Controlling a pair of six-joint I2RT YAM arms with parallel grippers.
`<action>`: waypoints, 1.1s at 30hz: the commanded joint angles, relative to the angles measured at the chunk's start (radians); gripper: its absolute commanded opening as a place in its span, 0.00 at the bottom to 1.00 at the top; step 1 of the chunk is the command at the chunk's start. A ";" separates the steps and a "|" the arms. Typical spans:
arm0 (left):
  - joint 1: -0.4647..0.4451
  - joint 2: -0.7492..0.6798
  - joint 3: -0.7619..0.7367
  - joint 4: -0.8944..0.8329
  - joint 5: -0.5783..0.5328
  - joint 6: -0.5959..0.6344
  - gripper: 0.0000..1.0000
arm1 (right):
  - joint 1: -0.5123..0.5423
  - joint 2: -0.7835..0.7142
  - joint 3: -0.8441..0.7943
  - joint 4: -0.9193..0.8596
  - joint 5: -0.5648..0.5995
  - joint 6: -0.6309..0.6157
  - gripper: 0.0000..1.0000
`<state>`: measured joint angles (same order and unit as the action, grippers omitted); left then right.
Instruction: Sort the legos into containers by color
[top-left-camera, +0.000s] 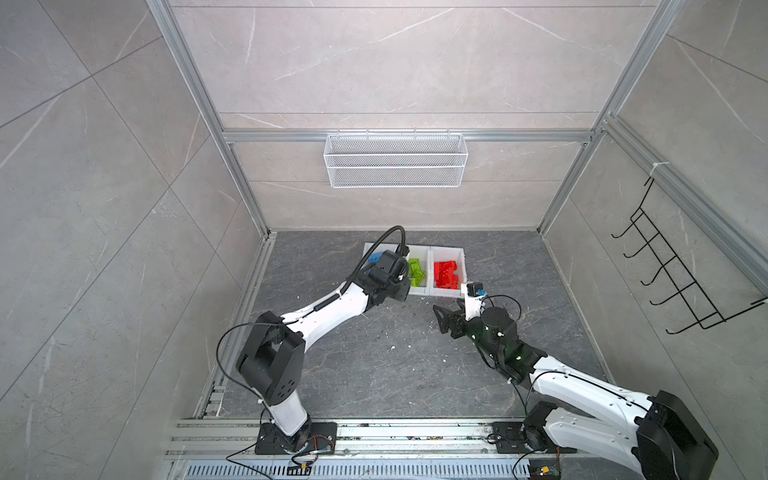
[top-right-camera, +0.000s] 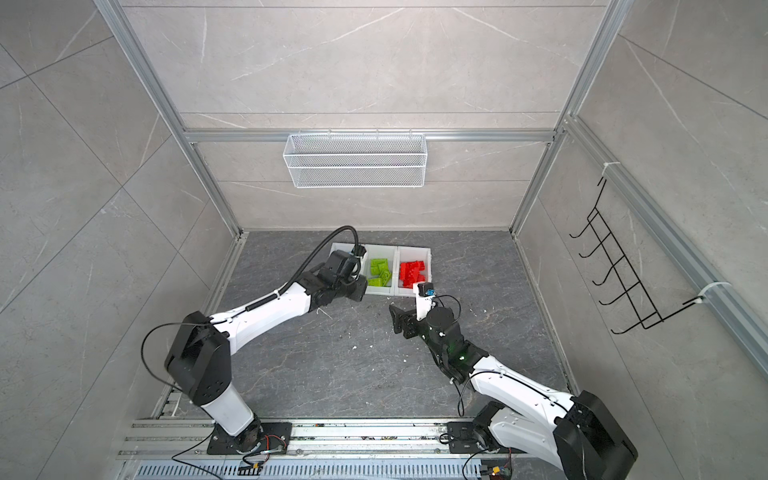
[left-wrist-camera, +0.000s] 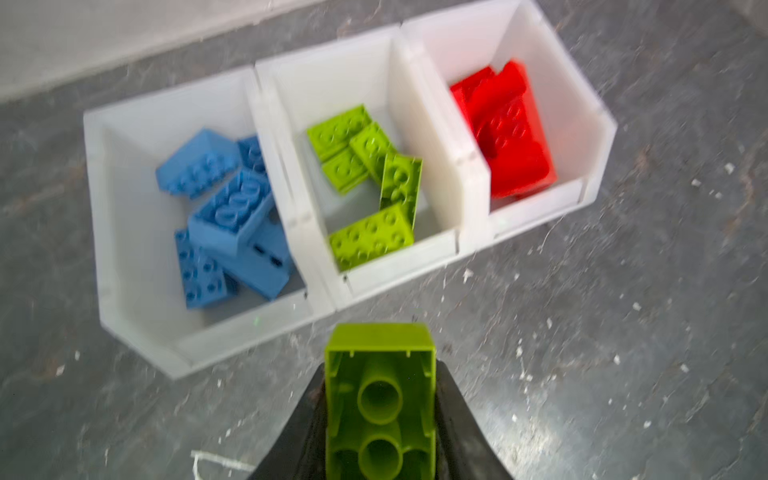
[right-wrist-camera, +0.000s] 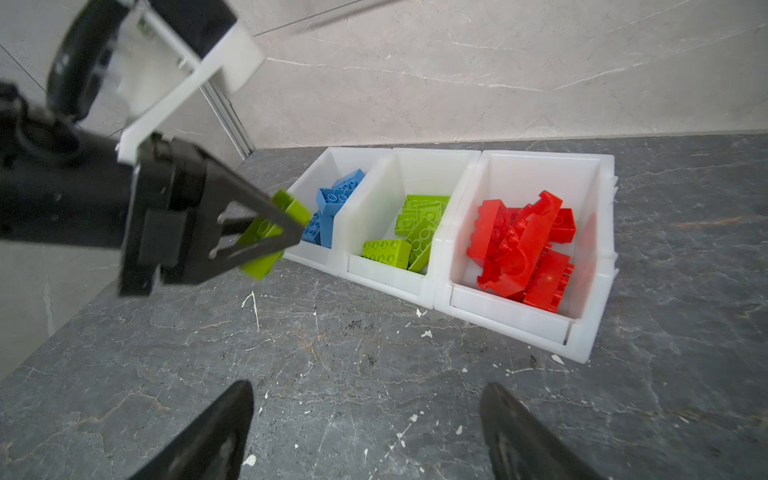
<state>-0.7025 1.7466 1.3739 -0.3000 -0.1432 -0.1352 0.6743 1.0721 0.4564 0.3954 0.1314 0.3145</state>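
Left tool (left-wrist-camera: 380, 370): closed on a lime green brick, one finger pressed to each long side of it.
Held green brick (left-wrist-camera: 380, 399): off the surface, its hollow underside facing the left wrist camera. It hangs just in front of the bins, near where the left and middle ones meet. From the right wrist it (right-wrist-camera: 291, 208) shows in front of the left bin's near corner.
Right tool (right-wrist-camera: 368, 388): jaws wide apart with nothing between them, above bare surface in front of the bins. In a top view it (top-left-camera: 442, 318) sits near the right bin's front corner, not touching it.
Bins: three white open boxes joined in a row at the back of the surface (right-wrist-camera: 374, 332), close to the rear wall.
Left bin (left-wrist-camera: 137, 116): holds the blue bricks (left-wrist-camera: 232, 208), piled loosely, some tilted. In both top views the left arm hides most of it.
Middle bin (left-wrist-camera: 332, 62): holds the green bricks (left-wrist-camera: 365, 166), some flat with studs up, one on its side at the front.
Right bin (left-wrist-camera: 478, 37): holds the red bricks (left-wrist-camera: 511, 137), heaped, with curved arch pieces (right-wrist-camera: 523, 249) among them.
Loose bricks: none show on the surface outside the bins.
Surface: dark grey stone pattern with small white flecks.
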 joint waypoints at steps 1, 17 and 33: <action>0.012 0.127 0.137 -0.010 0.037 0.110 0.21 | 0.004 -0.027 0.011 -0.009 0.022 -0.012 0.87; 0.070 0.425 0.468 -0.030 0.048 0.144 0.57 | 0.006 -0.052 0.005 -0.012 0.031 -0.014 0.87; 0.098 -0.122 -0.140 0.275 -0.123 0.128 1.00 | 0.004 -0.057 -0.004 -0.012 0.109 -0.029 0.88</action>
<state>-0.6228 1.8004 1.3464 -0.1707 -0.1696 -0.0029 0.6743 1.0309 0.4564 0.3939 0.1833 0.3065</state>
